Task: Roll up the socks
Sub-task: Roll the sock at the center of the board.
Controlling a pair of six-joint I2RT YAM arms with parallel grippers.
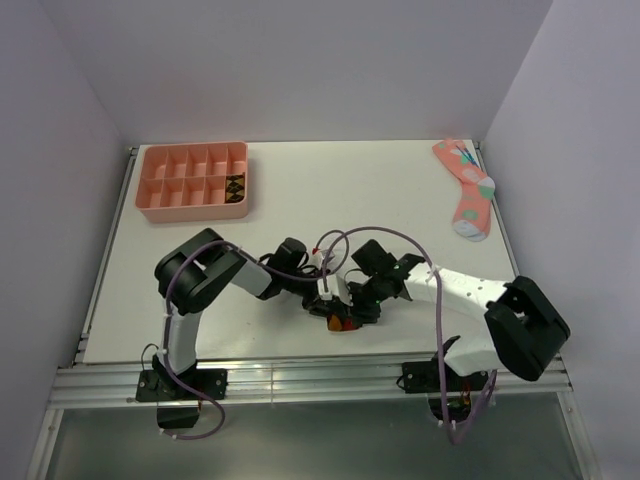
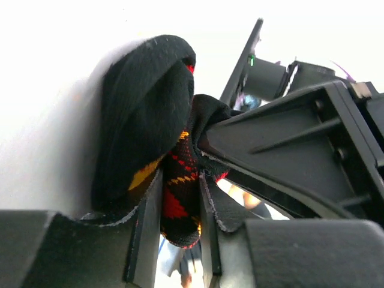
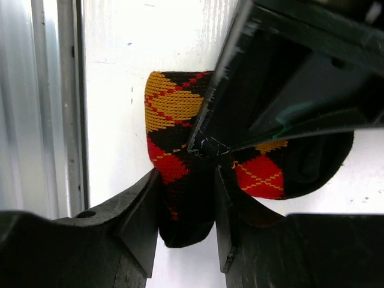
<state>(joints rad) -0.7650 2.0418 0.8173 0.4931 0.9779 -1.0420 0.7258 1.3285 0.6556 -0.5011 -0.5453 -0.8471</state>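
Note:
A dark argyle sock with red and orange diamonds (image 1: 342,322) lies bunched on the table near the front edge, between both grippers. My left gripper (image 1: 326,300) is opening around a fold of it; in the left wrist view the sock (image 2: 150,108) bulges above the gripper (image 2: 177,192). My right gripper (image 1: 362,300) is shut on another fold of the same sock (image 3: 171,108), pinched in the gripper (image 3: 187,192). The left gripper's finger (image 3: 252,78) crosses over the sock. A second dark argyle bundle with pale diamonds (image 1: 235,186) sits in a tray compartment.
A pink compartment tray (image 1: 160,195) stands at the back left. A pink sock with teal and white marks (image 1: 467,190) lies at the back right. The table's metal front rail (image 3: 54,108) runs just beside the held sock.

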